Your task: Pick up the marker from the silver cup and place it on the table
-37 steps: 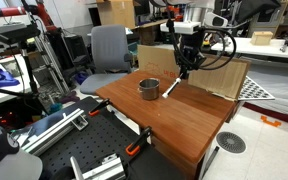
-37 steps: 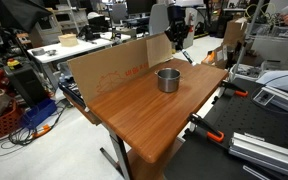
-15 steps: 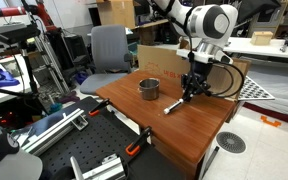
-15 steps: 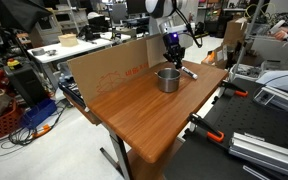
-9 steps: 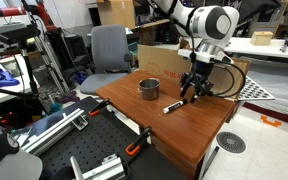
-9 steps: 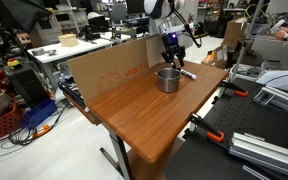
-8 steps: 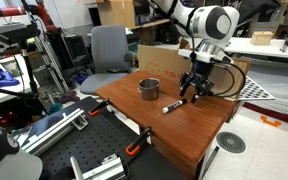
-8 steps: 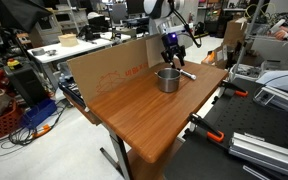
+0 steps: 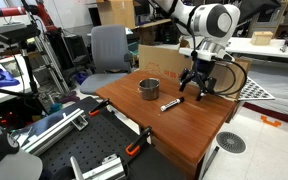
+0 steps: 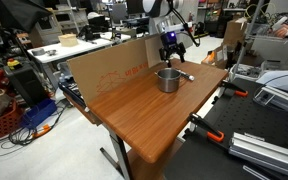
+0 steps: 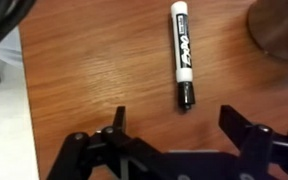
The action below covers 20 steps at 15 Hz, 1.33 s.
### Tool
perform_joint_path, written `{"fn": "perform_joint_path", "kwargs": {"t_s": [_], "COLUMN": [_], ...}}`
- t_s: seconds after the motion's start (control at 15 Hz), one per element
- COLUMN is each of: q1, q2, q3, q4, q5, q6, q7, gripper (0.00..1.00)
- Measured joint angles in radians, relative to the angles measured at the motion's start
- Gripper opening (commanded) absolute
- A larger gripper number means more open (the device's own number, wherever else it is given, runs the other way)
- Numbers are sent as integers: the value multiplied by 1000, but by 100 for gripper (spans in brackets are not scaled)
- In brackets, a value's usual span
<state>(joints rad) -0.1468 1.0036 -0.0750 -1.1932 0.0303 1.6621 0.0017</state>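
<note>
One second back we gripped the thin whitish-grey marker (image 11: 180,50) with its dark end; now it lies flat on the reddish-brown wooden worktop (image 11: 84,60) near the squat shiny silver cup (image 11: 279,30), our tool (image 11: 173,116) low over the wood, spread wide. Placement looks done.

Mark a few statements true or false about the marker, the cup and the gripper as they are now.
1. The marker lies flat on the table. True.
2. The gripper is shut on the marker. False: it is open and holds nothing.
3. The marker is in the cup. False: it lies on the wood beside the cup.
4. The cup stands upright on the table. True.
</note>
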Motion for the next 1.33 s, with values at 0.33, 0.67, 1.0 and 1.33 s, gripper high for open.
{"fn": "perform_joint_path", "kwargs": {"t_s": [0.33, 0.67, 1.0, 1.33], "q1": [0, 1, 10, 10], "q2": [-3, -53, -161, -197], "q3": [8, 29, 45, 45], "q4": [11, 8, -39, -75], "q5": [0, 1, 1, 0], "q6": [-2, 4, 21, 28], "q7": [0, -3, -4, -4], "gripper": [100, 100, 100, 100]}}
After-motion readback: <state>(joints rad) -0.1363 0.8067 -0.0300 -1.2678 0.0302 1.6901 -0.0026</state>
